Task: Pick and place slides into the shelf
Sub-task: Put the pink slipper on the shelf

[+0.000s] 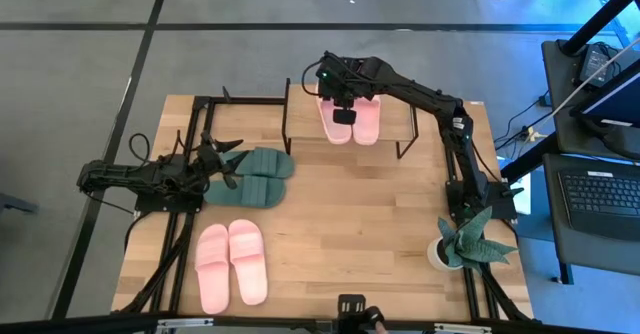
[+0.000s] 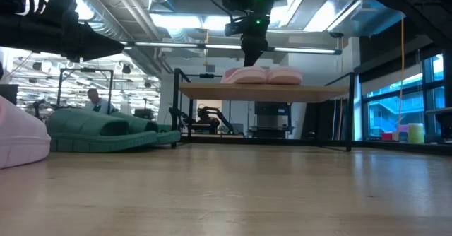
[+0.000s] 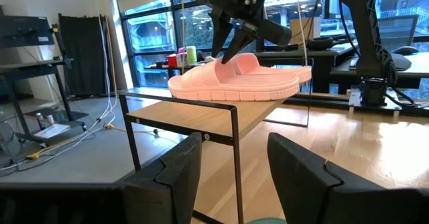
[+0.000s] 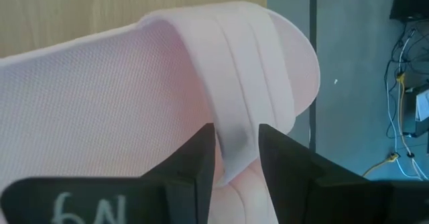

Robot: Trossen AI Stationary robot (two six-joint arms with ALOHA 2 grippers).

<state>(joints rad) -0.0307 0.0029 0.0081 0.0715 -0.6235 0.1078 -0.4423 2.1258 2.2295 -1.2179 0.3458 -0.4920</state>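
Observation:
A light pink pair [image 1: 351, 121] lies side by side on the shelf's [image 1: 400, 124] wooden top board, soles down. My right gripper [image 1: 343, 102] stands over that pair, shut on one slide's strap; the low view shows it [image 2: 254, 58] coming down from above. The dark green pair [image 1: 255, 178] lies on the table at the left. My left gripper [image 1: 222, 162] is open at the green pair's left ends; whether it touches them I cannot tell. A second pink pair [image 1: 232, 262] lies near the table's near edge. My right gripper [image 4: 236, 158] pinches the wide strap [image 4: 236, 127] of the pink slide between its two fingers, from above and pointing down. The fingers lie across the strap. The slide [image 3: 234, 80] sits level with its sole on the shelf's top board [image 3: 221, 113].
A potted plant [image 1: 465, 242] stands at the table's right near corner, beside the right arm's base. Bare tabletop [image 1: 370, 214] lies between the shelf and the near edge. The shelf's black metal legs [image 3: 234, 163] stand in front of my left gripper [image 3: 231, 177].

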